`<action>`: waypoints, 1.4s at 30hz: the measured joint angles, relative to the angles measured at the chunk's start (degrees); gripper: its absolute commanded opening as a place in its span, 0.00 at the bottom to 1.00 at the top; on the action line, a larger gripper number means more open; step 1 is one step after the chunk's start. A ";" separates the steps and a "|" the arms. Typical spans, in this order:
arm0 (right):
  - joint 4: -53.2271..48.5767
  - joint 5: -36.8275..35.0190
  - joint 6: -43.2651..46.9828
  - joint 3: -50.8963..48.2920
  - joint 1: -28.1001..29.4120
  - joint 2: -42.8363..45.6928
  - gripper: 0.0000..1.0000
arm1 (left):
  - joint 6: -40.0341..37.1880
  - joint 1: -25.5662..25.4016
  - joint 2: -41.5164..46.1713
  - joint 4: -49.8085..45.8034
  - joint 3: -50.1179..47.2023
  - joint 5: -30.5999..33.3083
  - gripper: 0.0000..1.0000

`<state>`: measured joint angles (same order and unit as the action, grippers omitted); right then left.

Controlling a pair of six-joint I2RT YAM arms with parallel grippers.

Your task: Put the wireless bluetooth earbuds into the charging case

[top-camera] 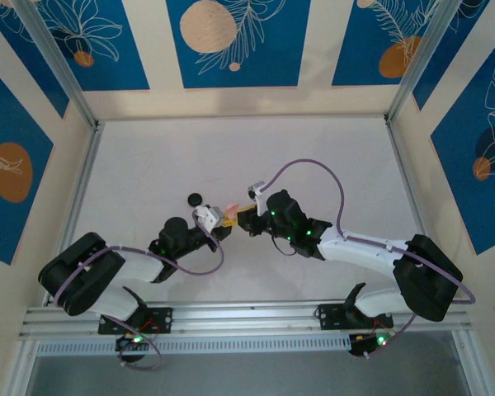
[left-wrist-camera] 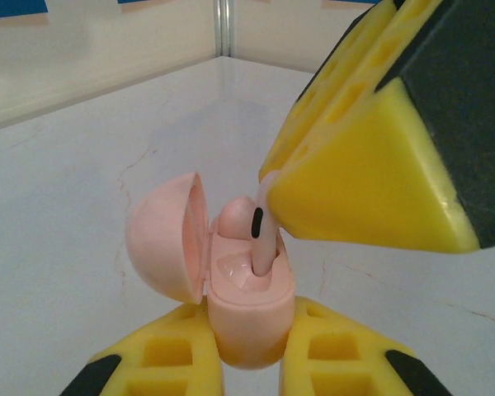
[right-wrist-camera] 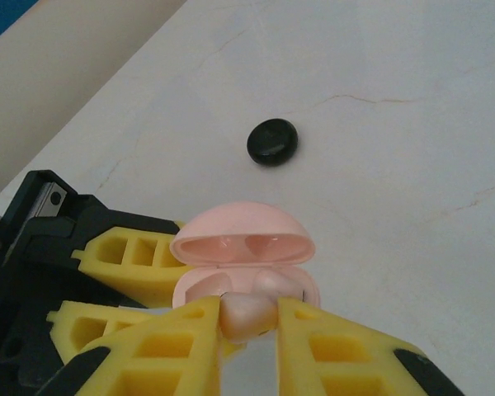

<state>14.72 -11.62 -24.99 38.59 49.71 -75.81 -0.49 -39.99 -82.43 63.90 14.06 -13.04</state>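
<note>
My left gripper (left-wrist-camera: 252, 356) is shut on the base of a pale pink charging case (left-wrist-camera: 249, 318), whose lid (left-wrist-camera: 163, 239) stands open to the left. My right gripper (right-wrist-camera: 249, 323) is shut on a pink earbud (right-wrist-camera: 247, 315) directly over the case (right-wrist-camera: 243, 239). In the left wrist view this earbud's stem (left-wrist-camera: 264, 247) reaches down into one slot, and a second pink earbud (left-wrist-camera: 233, 219) sits in the slot behind it. From above, both grippers meet at mid-table, left (top-camera: 217, 218) and right (top-camera: 246, 219), with the case (top-camera: 231, 211) between them.
A small round black case (right-wrist-camera: 272, 142), shut, lies on the white table (top-camera: 330, 165) just beyond the left gripper, also seen from above (top-camera: 195, 199). Low walls and aluminium posts (top-camera: 62, 62) border the table.
</note>
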 measured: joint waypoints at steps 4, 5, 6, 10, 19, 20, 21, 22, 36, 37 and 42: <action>-0.37 0.50 0.66 0.00 0.07 -0.07 0.26 | -0.02 0.00 0.24 0.00 0.00 -0.02 0.09; -0.37 0.76 0.79 0.00 0.07 -0.07 0.28 | -0.02 0.00 0.26 0.00 0.02 -0.04 0.09; -0.57 1.09 0.94 0.00 0.13 -0.09 0.29 | -0.02 0.00 0.26 0.04 0.11 -0.04 0.09; -0.61 1.77 1.36 0.00 0.35 -0.11 0.38 | -0.02 0.00 0.33 -0.02 0.26 -0.02 0.09; -0.81 4.85 1.55 -0.04 -0.57 4.26 0.60 | -0.07 0.00 1.38 -0.07 0.46 -0.07 0.09; -0.81 5.55 1.51 -0.04 -0.90 4.92 0.61 | -0.07 -0.02 1.38 -0.04 0.46 -0.07 0.09; -0.81 6.23 1.49 -0.04 -1.22 5.53 0.62 | -0.07 -0.02 1.38 -0.04 0.48 -0.09 0.09; -0.79 6.84 1.44 -0.04 -1.53 5.99 0.62 | -0.07 -0.02 1.38 -0.07 0.48 -0.09 0.09; -1.16 20.98 -3.91 -0.13 -10.93 11.76 0.48 | -1.11 -0.02 1.38 0.02 0.48 -2.05 0.09; -1.29 22.34 -4.44 -0.26 -11.80 11.85 0.46 | -1.14 -0.02 1.38 0.04 0.48 -2.16 0.09; -1.86 29.70 -7.52 -2.47 -15.56 11.26 0.43 | -1.14 -0.04 1.38 0.37 0.48 -2.80 0.09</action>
<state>12.86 18.09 -32.51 36.12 34.15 -64.55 -1.63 -40.03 -81.06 64.27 14.55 -15.84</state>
